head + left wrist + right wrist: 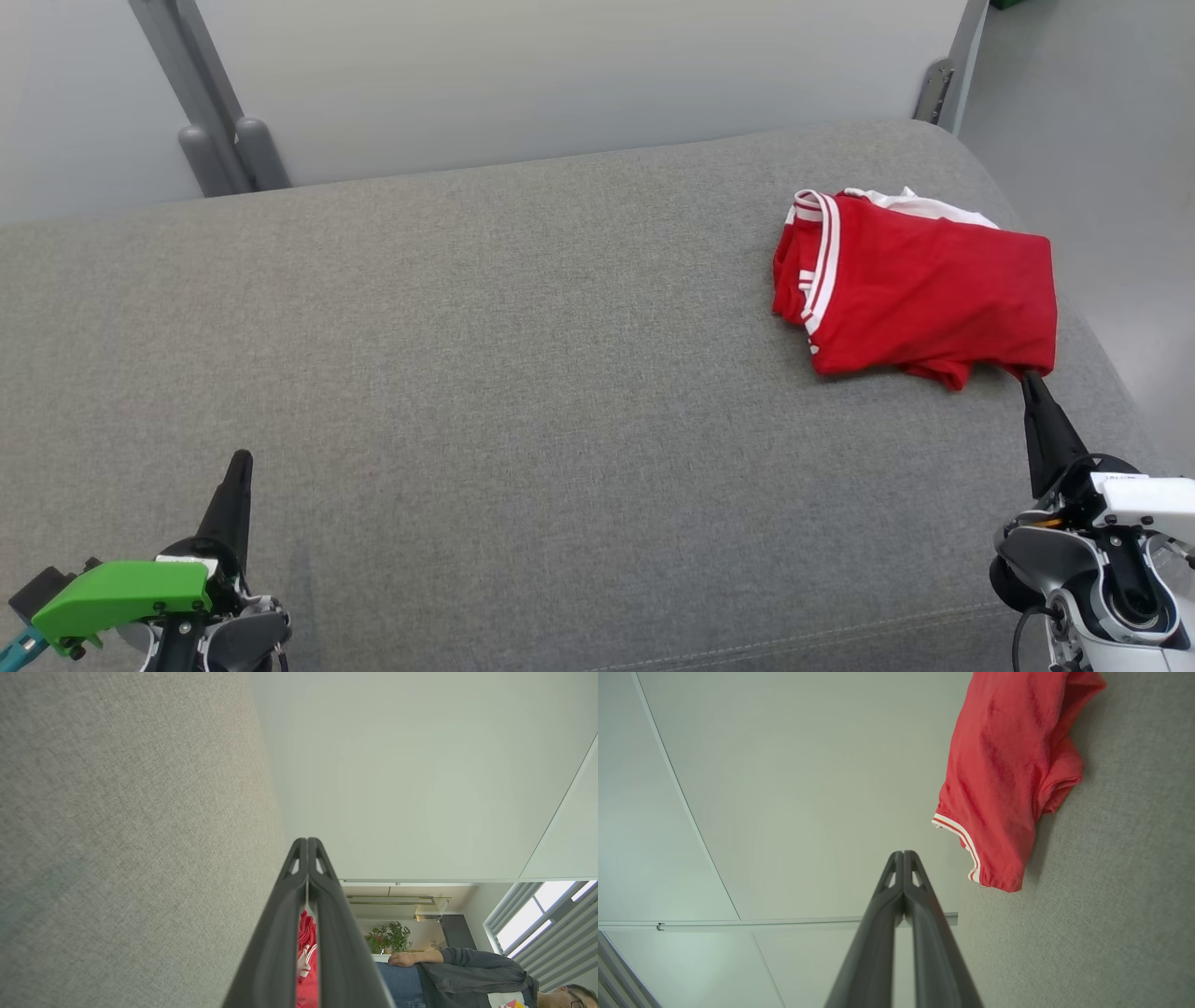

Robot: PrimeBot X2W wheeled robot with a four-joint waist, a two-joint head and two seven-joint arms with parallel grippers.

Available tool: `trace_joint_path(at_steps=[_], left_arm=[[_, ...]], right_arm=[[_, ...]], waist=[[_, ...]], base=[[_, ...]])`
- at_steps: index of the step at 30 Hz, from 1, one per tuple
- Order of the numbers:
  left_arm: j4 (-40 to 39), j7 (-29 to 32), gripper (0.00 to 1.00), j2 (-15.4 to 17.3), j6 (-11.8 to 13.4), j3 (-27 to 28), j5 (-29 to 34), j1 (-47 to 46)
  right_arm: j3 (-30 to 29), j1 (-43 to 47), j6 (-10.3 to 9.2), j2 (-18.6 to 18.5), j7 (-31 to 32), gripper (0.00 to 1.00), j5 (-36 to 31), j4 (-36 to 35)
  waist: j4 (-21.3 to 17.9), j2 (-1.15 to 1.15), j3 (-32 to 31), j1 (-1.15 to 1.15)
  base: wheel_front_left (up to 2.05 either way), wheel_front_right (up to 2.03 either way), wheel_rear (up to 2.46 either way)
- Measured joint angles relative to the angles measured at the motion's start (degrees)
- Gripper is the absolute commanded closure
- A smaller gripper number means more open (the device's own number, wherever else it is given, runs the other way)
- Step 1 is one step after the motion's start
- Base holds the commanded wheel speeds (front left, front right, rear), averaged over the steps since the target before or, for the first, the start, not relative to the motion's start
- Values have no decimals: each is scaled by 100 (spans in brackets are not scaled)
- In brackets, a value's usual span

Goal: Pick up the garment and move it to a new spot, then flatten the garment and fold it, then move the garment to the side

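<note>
1. At the lower left of the head view is the left gripper (240,459). Its two dark fingers are pressed together into one point, and they hold nothing. A green cover (121,593) sits on the wrist behind them.
2. This gripper hangs over a big grey cushion (513,373).
3. Behind the cushion, at the upper left, a grey post (201,103) leans by a pale wall (579,75).
4. The garment (924,289) lies on the far right part of the cushion, near its right edge. It is a red shirt with white stripes down its left side, folded into a small thick pile. A bit of white pokes out at the back.
5. The right gripper (1030,378) is at the lower right. Its fingers are together too, with nothing between them. The tip sits just beside the near right corner of the garment. I cannot tell if it touches the cloth.
6. In the left wrist view, the left gripper (307,841) is pinched closed next to the cushion (117,835). A strip of the red garment (306,933) shows through the thin slit lower down. To the right are a plant (390,938), a person (467,963) in a dark sleeve, and a window (537,919).
7. In the right wrist view, the right gripper (903,853) is closed. The garment (999,779) lies up and to the right of its tip, on the cushion (1111,914).
</note>
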Motion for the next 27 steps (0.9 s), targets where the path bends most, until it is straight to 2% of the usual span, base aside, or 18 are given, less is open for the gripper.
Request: trace_joint_path(at_steps=[27], left_arm=[[-3, 0, 100, -1, 0, 2, 0, 0]], right_arm=[[-2, 0, 0, 1, 1, 100, 0, -1]], waist=[[0, 0, 0, 0]], base=[[0, 0, 0]])
